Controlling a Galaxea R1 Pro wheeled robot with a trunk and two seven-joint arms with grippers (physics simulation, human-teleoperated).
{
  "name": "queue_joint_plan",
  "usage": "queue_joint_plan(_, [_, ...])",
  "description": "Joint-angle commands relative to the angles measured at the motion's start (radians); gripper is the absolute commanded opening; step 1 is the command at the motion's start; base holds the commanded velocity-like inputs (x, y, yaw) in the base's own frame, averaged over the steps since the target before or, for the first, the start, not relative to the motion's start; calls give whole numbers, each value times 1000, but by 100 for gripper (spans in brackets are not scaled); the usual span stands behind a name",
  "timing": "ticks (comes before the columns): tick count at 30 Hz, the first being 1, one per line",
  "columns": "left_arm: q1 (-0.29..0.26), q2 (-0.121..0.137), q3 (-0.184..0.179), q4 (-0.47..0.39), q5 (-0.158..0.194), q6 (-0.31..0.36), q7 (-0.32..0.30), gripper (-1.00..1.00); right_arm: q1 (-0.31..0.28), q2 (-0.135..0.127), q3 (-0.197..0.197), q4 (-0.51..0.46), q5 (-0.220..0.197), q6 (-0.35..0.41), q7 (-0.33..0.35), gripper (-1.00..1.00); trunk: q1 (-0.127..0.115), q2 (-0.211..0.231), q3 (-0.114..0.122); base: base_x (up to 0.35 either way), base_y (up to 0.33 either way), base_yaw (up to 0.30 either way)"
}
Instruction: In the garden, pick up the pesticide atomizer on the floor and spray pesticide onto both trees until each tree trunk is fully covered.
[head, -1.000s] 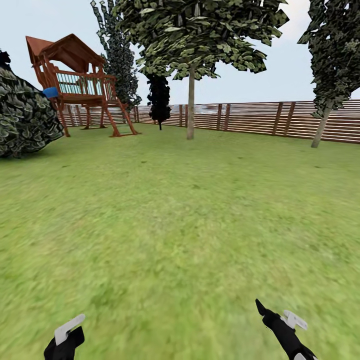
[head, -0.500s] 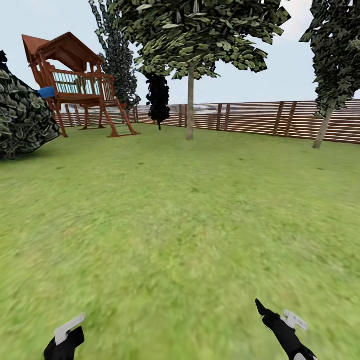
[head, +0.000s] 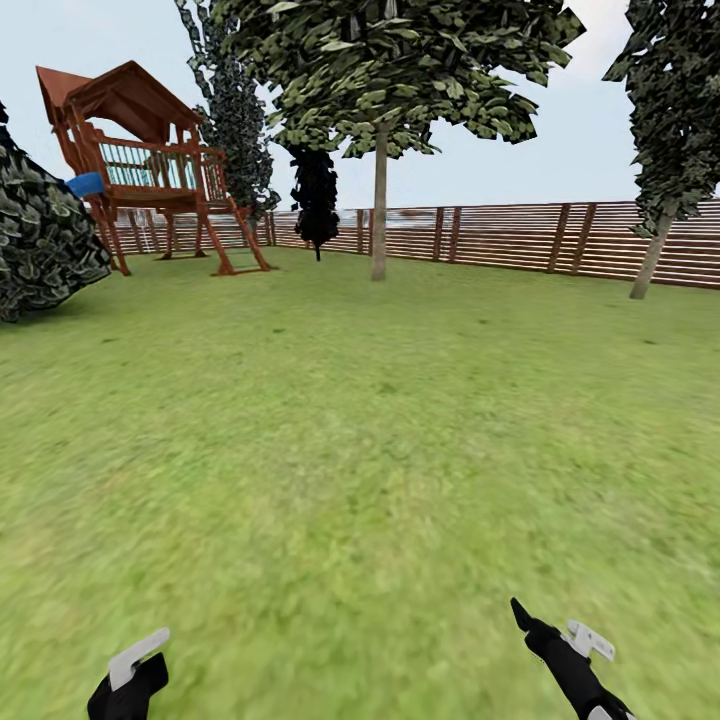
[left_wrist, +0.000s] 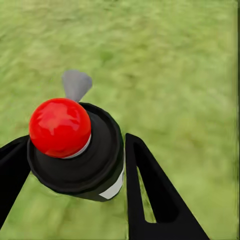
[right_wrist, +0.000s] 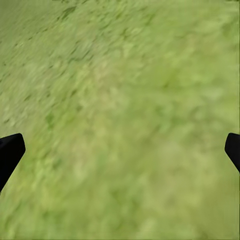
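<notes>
We recorded the right gripper with fingertips spread wide apart; blurred green lawn lay between and beyond them.

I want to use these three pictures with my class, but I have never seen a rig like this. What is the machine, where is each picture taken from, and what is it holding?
These are simulator renders from a wheeled robot with two arms, standing on a lawn.

The head view looks forward over a fenced garden: a wooden play tower, a pale-trunked tree ahead, another tree at the right. The left gripper and right gripper show at the bottom.

The left wrist view looks along that arm's jaws, which are closed on the pesticide atomizer, a black sprayer with a red top.

The right wrist view shows that arm's black fingertips wide apart over grass, holding nothing.
</notes>
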Motion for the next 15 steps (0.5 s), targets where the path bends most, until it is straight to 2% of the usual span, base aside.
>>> queue_joint_plan(1, [0, 0, -1, 0, 0, 0, 0, -100, 0, 0, 0, 0, 0, 0, 0, 100, 0, 0, 0, 326, -80, 0])
queue_joint_plan(15, [0, 0, -1, 0, 0, 0, 0, -100, 0, 0, 0, 0, 0, 0, 0, 100, 0, 0, 0, 326, -80, 0])
